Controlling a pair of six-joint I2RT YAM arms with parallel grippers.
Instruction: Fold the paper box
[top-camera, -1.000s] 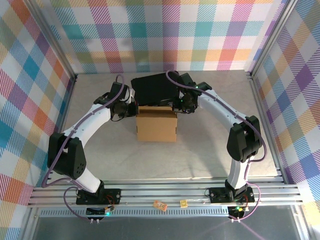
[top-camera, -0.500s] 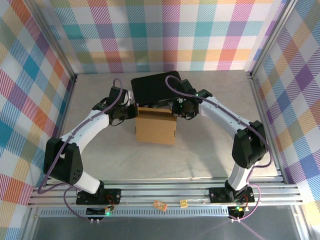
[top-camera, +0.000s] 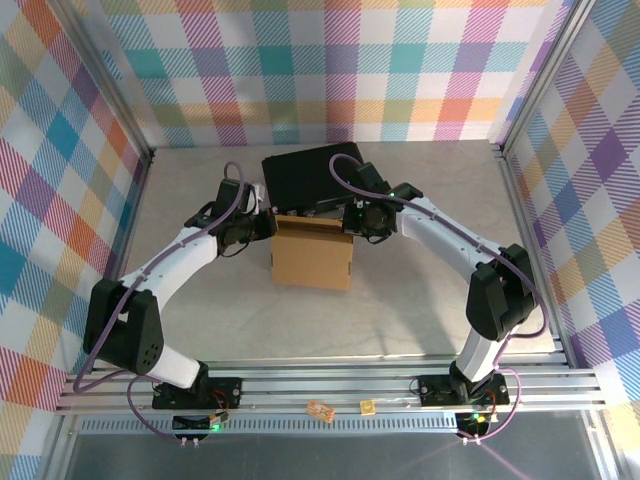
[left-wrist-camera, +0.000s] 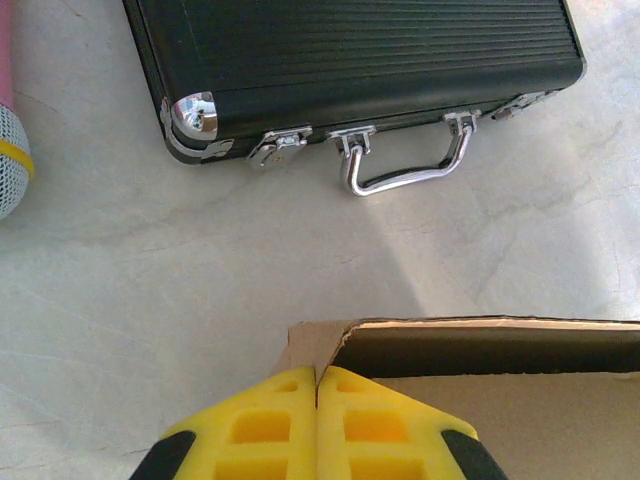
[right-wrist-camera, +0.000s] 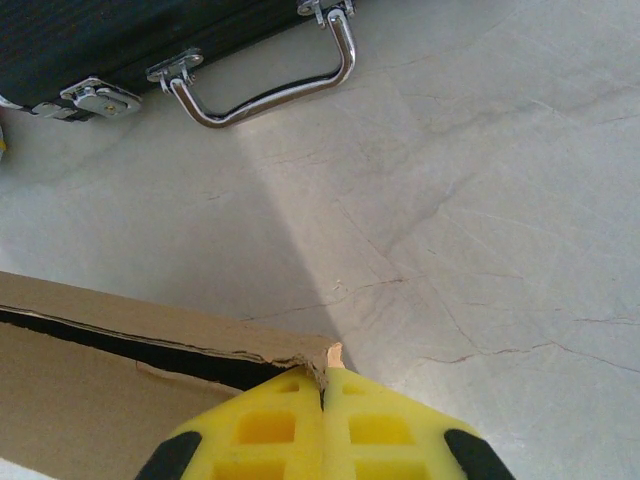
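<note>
Left hand (left-wrist-camera: 318, 378) and right hand (right-wrist-camera: 323, 386) each pinch a far corner of the paper box (top-camera: 312, 257).

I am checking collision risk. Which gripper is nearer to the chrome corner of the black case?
Left. The left gripper sits at the paper box corner just before the chrome corner; the right gripper is at the box's opposite corner, farther along the black case.

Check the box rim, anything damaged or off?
Yes. In the right wrist view, the paper box rim is ragged and split where the right gripper pinches its corner, and the cardboard looks torn there. Nothing else stands out.
</note>
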